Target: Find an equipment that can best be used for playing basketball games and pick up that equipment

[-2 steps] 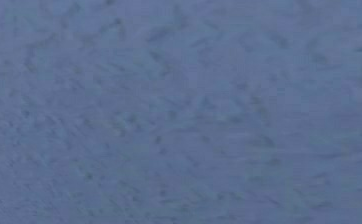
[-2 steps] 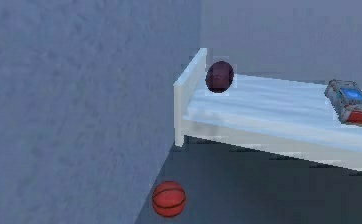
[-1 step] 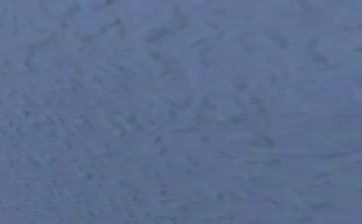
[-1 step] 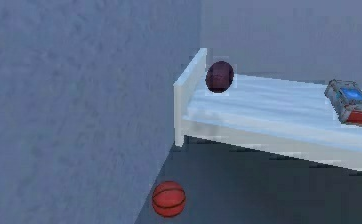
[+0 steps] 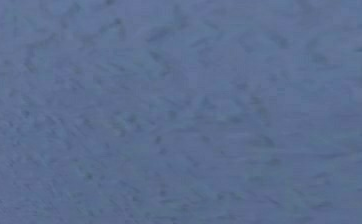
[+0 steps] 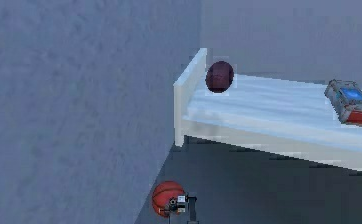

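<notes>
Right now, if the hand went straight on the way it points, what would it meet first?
Probably the orange basketball, right at the hand; behind it, the blue wall. Depth is unclear.

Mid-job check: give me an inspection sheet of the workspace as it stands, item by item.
Surface: dark floor beside a white-framed bed.
Job's things: orange basketball low down by the floor, at the arm's far end.
Clutter: dark maroon ball on the bed near its end board; red and blue box on the bed toward the arm side view's right.
Grippers: gripper at the basketball; cannot tell whether it holds it.
Cables: nothing seen.
Surroundings: blue wall close ahead.
</notes>
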Controlling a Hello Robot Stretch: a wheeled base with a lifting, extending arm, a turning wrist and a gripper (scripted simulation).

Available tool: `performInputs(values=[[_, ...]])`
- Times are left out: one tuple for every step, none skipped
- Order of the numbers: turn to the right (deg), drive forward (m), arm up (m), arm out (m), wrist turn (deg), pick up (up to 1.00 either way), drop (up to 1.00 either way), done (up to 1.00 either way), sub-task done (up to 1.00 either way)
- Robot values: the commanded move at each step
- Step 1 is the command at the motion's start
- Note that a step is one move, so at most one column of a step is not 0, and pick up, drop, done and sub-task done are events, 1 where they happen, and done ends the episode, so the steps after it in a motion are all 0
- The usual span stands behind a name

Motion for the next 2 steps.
performInputs(values=[[0.0, 0.0, 0.0, 0.0, 45.0, 0.0, 0.0, 0.0, 0.0], [0.0, 0.0, 0.0, 0.0, 45.0, 0.0, 0.0, 0.0, 0.0]])
